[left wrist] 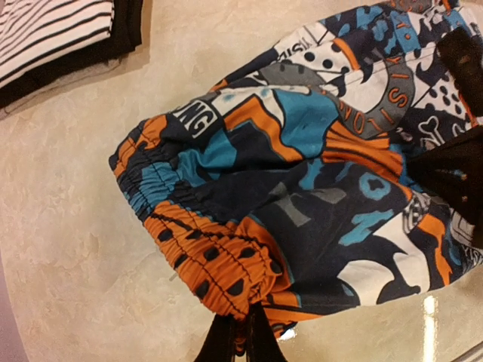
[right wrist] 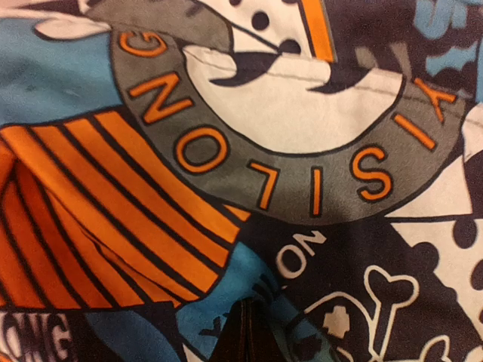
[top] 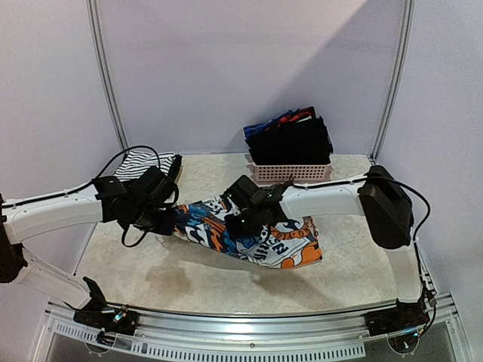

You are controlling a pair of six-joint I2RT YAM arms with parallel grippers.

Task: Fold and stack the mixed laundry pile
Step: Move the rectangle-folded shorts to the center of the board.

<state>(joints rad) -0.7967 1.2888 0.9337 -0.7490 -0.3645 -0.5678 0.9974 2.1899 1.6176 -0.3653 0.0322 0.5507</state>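
The printed shorts (top: 290, 243) lie spread across the middle of the table (top: 151, 264), with the elastic waistband toward the left edge and the rest running toward the right edge. The print is blue, orange, white and black, with lettering and a bone shape.

The left gripper (top: 172, 222) is at the waistband end. In its wrist view the fingers (left wrist: 226, 343) are closed tight on the orange, black-dotted gathers of the waistband (left wrist: 219, 264), and the cloth bunches up there. The shorts look lifted a little at this end, but I cannot tell how far.

The right gripper (top: 245, 230) is down on the middle of the shorts. In its own view the dark fingertips (right wrist: 240, 332) are pinched together at the bottom edge, with printed cloth creased around them. It is closed on the fabric. From the left wrist it shows as a dark shape (left wrist: 453, 181) on the cloth.

At the far left corner a striped garment (top: 143, 162) lies folded on a black one (top: 176, 167), apart from the shorts.

At the far edge, right of centre, stands a pink basket (top: 290, 172). It holds black clothes (top: 290, 139), with bits of blue and red (top: 283, 118) behind them.
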